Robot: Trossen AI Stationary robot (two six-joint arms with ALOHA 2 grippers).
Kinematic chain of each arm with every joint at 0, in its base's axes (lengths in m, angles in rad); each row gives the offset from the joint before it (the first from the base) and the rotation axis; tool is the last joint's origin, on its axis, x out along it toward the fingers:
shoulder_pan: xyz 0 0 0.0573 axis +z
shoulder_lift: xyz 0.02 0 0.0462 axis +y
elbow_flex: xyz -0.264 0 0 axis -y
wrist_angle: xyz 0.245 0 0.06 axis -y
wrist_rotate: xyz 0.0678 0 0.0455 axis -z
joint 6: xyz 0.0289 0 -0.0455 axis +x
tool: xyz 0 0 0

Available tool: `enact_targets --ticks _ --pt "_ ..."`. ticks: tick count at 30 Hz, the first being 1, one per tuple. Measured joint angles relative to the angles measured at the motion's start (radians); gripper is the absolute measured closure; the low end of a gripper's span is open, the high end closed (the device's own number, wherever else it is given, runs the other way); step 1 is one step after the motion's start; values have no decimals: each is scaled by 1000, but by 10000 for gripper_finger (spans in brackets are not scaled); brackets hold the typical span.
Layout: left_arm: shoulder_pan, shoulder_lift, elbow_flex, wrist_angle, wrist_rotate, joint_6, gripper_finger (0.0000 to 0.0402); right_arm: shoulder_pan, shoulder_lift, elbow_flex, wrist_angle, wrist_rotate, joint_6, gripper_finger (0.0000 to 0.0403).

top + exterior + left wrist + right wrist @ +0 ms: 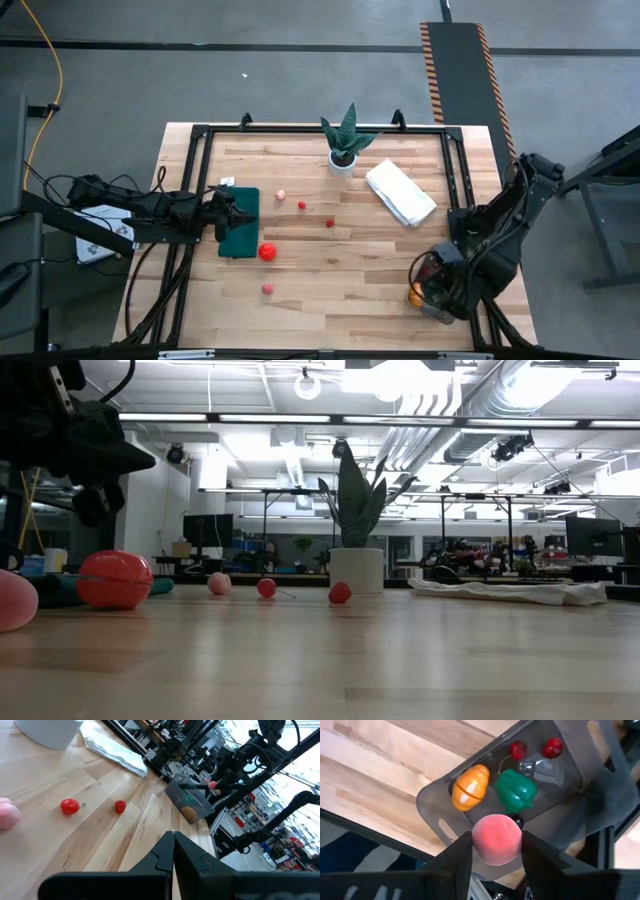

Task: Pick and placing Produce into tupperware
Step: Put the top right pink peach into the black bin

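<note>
Wooden tabletop, container (pixel 530 785) at its near right corner. My right gripper (pixel 495 851) hangs directly above it, clamped on a pink peach (pixel 496 839); an orange fruit (pixel 470 787) and green pepper (pixel 516 790) lie inside. Release means straight down. My left gripper (pixel 173 851), fingers together, waits over the green mat (pixel 240 222), beside the big red tomato (pixel 267 252).
</note>
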Motion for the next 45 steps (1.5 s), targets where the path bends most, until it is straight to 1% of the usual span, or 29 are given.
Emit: enact_targets --ticks 11,17,26,35,38,45 --pt "0 0 0 0 19 0 401 5 78 0 60 -1 18 265" --pt "0 0 0 -9 57 0 401 5 106 0 79 -2 23 265" --pt "0 0 0 -10 70 0 401 5 110 -2 84 -4 45 265" --pt "0 0 0 -10 70 0 401 5 110 -2 47 -5 75 265" --pt "0 0 0 -11 70 0 401 5 110 -2 51 -5 74 255" --pt "0 0 0 -11 69 0 401 8 110 -2 52 -4 70 213"
